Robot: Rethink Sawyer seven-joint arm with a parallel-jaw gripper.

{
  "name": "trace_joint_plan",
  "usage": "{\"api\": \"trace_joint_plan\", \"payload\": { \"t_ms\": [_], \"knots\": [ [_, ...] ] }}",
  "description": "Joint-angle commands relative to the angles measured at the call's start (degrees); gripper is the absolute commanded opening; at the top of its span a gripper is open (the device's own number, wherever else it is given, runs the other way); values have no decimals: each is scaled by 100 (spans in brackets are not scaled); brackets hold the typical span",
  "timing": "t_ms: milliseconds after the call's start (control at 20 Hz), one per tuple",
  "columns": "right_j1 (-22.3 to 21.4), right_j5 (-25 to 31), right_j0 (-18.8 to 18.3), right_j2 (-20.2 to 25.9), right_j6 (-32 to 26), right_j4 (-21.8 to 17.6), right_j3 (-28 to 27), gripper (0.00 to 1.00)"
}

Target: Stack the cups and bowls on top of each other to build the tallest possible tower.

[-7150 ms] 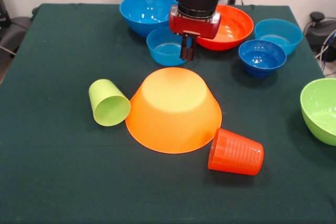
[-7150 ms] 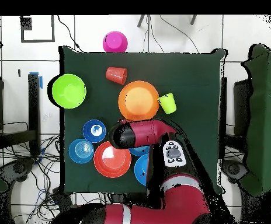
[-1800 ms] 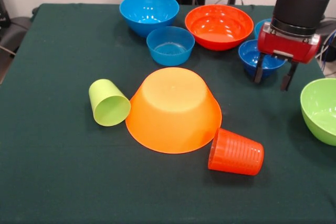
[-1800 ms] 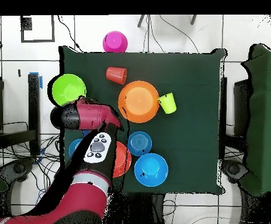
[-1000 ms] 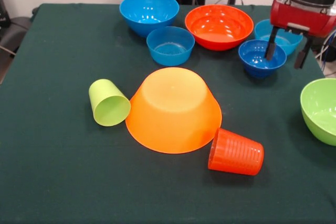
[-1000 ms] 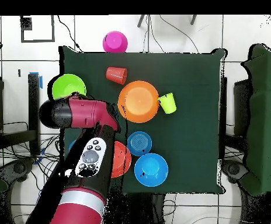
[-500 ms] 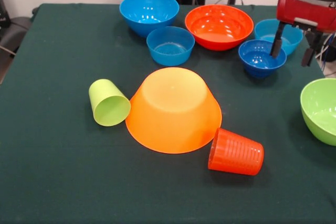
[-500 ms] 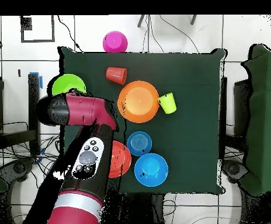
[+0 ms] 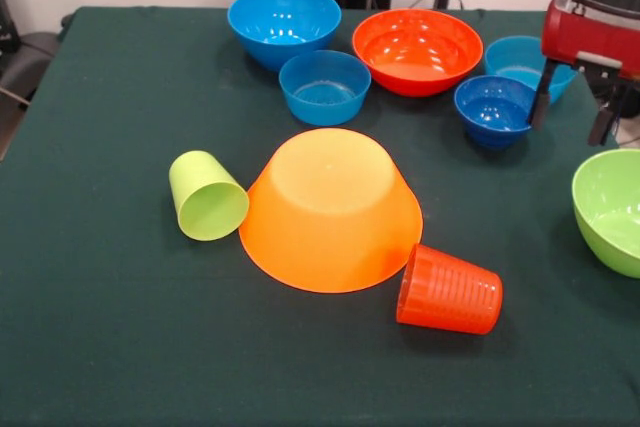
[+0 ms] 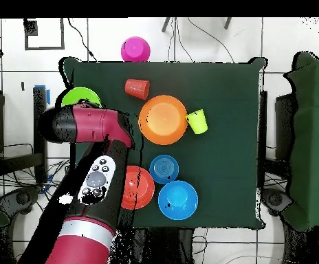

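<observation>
A large light-orange bowl (image 9: 330, 207) (image 10: 163, 119) lies upside down mid-table. Beside it a lime-green cup (image 9: 206, 196) (image 10: 197, 122) and a ribbed orange cup (image 9: 450, 290) (image 10: 137, 89) lie on their sides. Upright at the back stand a blue bowl (image 9: 284, 22), a red-orange bowl (image 9: 417, 50) (image 10: 137, 187) and three small blue bowls (image 9: 324, 87) (image 9: 497, 110) (image 9: 525, 62). A lime-green bowl (image 9: 612, 209) (image 10: 80, 96) sits at the right edge. My gripper (image 9: 572, 115) hangs open and empty between the dark small blue bowl and the lime-green bowl, above the cloth.
A pink bowl (image 10: 135, 49) rests upside down at the table's top edge in the overhead view. My arm (image 10: 86, 127) covers part of the lime-green bowl and the small bowls there. Dark green cloth (image 9: 120, 327) covers the table.
The gripper has drifted further right in the front view, past the dark small blue bowl and nearer the lime-green bowl. It is now open. No bowl or cup has moved.
</observation>
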Motion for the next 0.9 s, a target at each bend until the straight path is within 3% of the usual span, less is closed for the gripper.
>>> {"api": "trace_joint_plan", "payload": {
  "t_ms": [50,900],
  "knots": [
    [684,541,157,216,1298,175,-456,100],
    [1135,562,243,-5,1180,332,-857,100]
  ]
}}
